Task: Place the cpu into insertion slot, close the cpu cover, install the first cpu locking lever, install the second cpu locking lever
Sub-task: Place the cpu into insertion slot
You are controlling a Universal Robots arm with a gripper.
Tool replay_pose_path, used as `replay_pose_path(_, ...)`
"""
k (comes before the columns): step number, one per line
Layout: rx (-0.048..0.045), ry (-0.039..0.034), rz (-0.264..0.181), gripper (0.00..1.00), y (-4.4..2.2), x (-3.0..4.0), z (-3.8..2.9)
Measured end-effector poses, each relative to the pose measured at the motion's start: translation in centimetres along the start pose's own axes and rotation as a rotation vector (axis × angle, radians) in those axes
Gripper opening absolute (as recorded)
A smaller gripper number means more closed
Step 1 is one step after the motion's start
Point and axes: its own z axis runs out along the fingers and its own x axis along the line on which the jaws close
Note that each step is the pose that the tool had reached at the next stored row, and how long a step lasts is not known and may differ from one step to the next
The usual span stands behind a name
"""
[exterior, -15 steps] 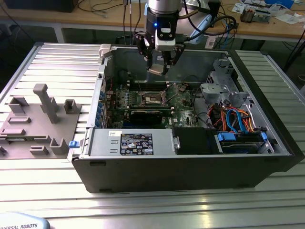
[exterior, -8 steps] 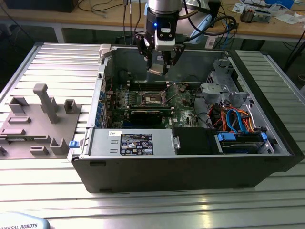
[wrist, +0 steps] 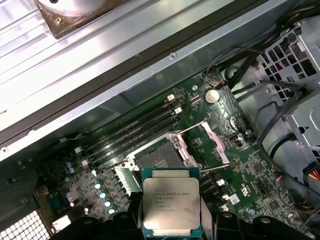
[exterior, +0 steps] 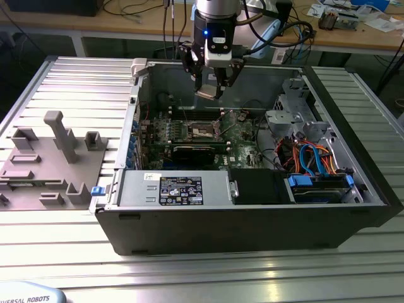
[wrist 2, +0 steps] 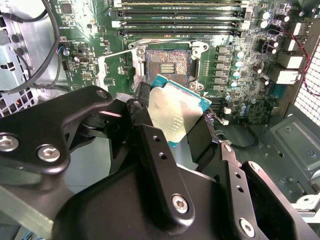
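My gripper (exterior: 211,88) is shut on the cpu (exterior: 207,94) and holds it in the air above the open computer case. In both wrist views the cpu (wrist 2: 177,112) (wrist: 171,206) is a flat square chip with a silvery top and a teal edge, clamped between the black fingers (wrist 2: 150,145). The insertion slot (exterior: 203,130) (wrist 2: 167,62) (wrist: 160,161) lies bare on the green board below it, with dark contacts inside a silvery rim. The cpu cover (wrist: 220,147) stands swung up beside the slot, and thin wire levers stick out near it.
Long black memory slots (wrist 2: 180,15) run beside the socket. A power supply (exterior: 180,189) fills the case's near side, and a drive cage with blue and orange cables (exterior: 312,158) is at the exterior view's right. A grey fixture tray (exterior: 47,158) lies on the ribbed table outside the case.
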Motion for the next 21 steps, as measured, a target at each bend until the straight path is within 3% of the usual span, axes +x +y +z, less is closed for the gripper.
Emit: replay_pose_path(21, 0.0000, -0.0004, 0.011, 0.54, 0.00, 0.00, 0.02)
